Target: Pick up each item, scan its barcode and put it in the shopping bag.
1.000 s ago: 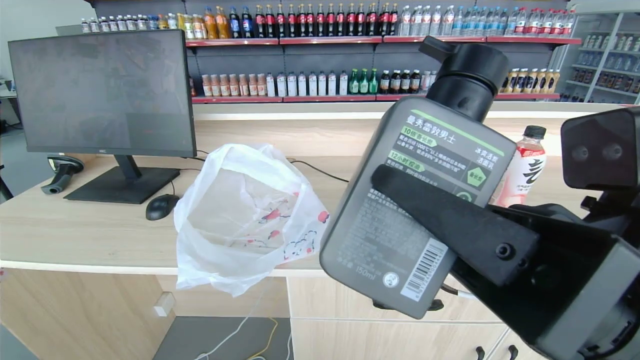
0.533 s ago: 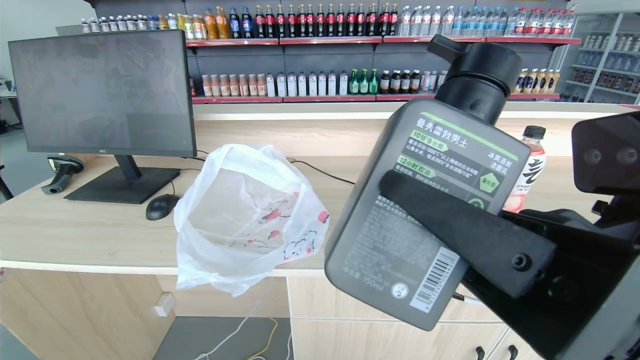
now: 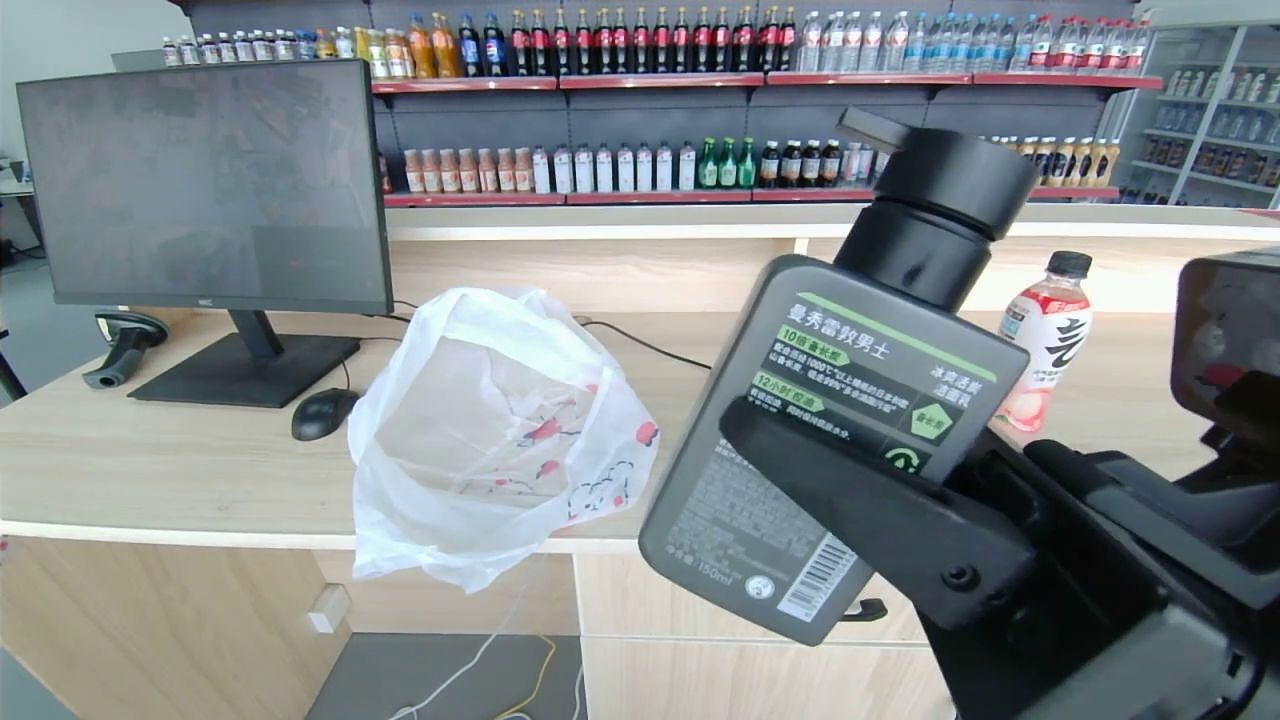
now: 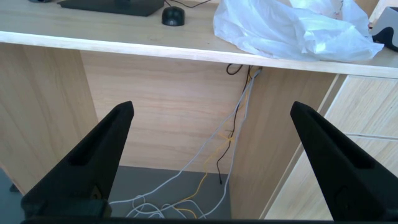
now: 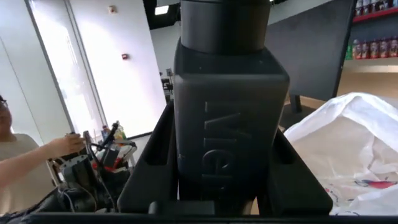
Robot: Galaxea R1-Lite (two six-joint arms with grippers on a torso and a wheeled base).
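Our right claw point(image 3: 775, 440) clamps the grey pump bottle point(image 3: 860, 350), tilted in the air right of the shopping bag point(image 3: 490, 430) on the counter point(image 3: 150, 460), barcode point(image 3: 818, 578) toward us. From our left wrist, the left claw point(image 4: 211, 112) gapes wide below the shopping bag point(image 4: 286, 28). From our right wrist, the grey pump bottle point(image 5: 227, 106) stands between the right claw's fingers point(image 5: 152, 165), the shopping bag point(image 5: 354, 137) beyond it

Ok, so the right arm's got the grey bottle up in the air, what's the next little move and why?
Probably swing the grey bottle left towards the shopping bag: the right gripper is shut on it, barcode facing the head camera, and the bag's mouth stands open beside it.
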